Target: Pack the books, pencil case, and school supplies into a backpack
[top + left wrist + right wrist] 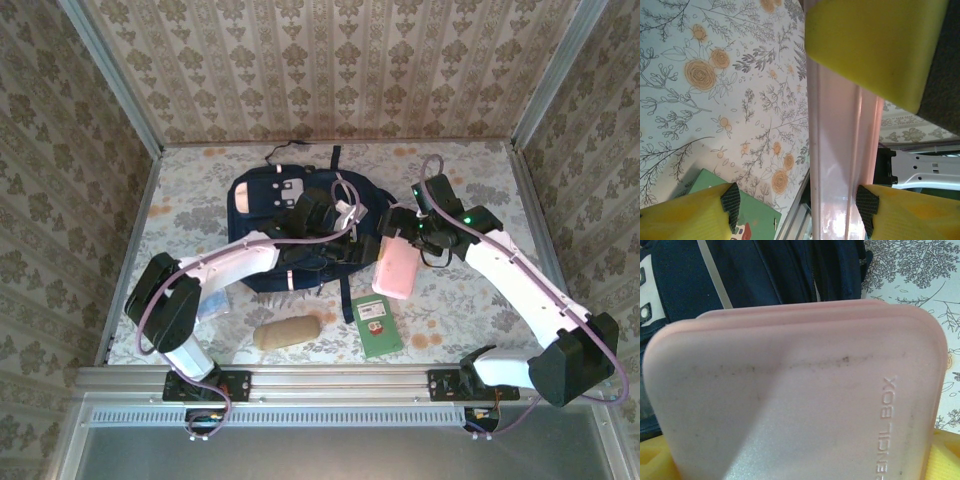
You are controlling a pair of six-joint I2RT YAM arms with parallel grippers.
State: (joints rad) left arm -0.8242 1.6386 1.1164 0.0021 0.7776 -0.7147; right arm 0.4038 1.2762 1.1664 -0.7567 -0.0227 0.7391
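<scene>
My right gripper point(402, 243) is clamped on the pink pencil box point(800, 400), just right of the backpack point(262, 200). Right wrist: embossed "PENCIL BOX" legible, backpack behind. My left gripper point(799, 212): jaws apart, box edge-on beyond them. Top: green book point(376, 325) on the table.

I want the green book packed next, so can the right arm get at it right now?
Probably not yet. The right gripper is closed on the pink pencil box, so its jaws are taken. The green book lies uncovered on the table nearby, likely reachable once the box is released.
</scene>
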